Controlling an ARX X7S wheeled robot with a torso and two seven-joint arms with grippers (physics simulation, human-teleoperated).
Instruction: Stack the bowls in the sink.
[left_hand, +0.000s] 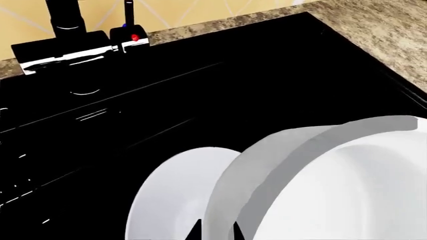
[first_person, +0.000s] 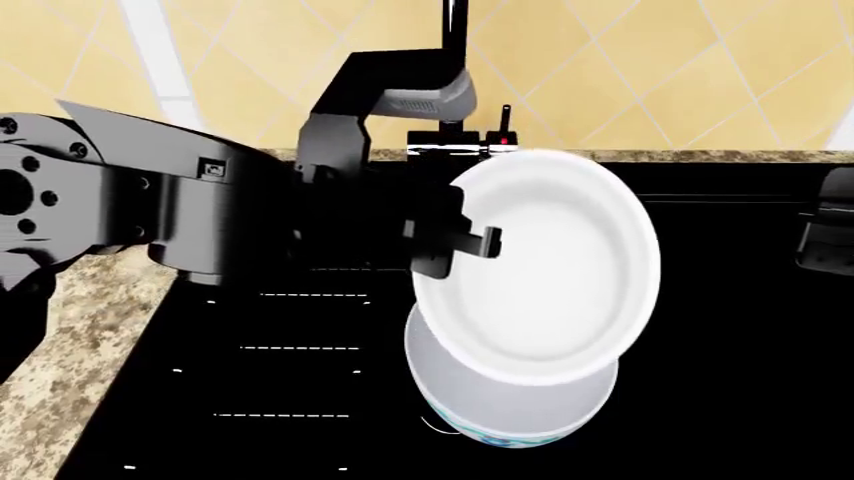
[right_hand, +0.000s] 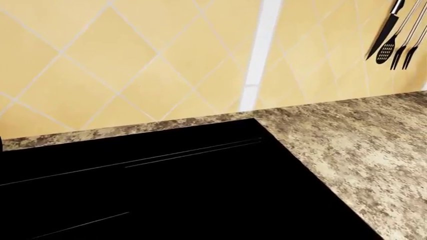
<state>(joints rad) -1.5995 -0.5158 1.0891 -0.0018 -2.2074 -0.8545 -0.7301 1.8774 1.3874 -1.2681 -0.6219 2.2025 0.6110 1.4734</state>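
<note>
The plain white bowl (first_person: 554, 270) is clamped by its rim in my left jaws (first_person: 461, 240), tilted so its open face turns up toward my head. It hangs over the black sink (first_person: 294, 400), with no part of it resting on the basin. Just below it sits the second bowl (first_person: 501, 415), the one with a teal pattern near its base; the held bowl's lower edge overlaps its rim from above, though I cannot tell whether the two touch. In my left wrist view both bowls (left_hand: 347, 185) (left_hand: 177, 195) crowd close in front of the jaws. Beyond them stands the tap (first_person: 458, 40), with a small lever tipped red (left_hand: 135, 37) beside its base. Speckled stone worktop (first_person: 67, 330) borders the sink. My right jaws are out of sight; that wrist view shows only sink, worktop, yellow tiled wall (right_hand: 133, 55) and hanging utensils (right_hand: 393, 35).
</note>
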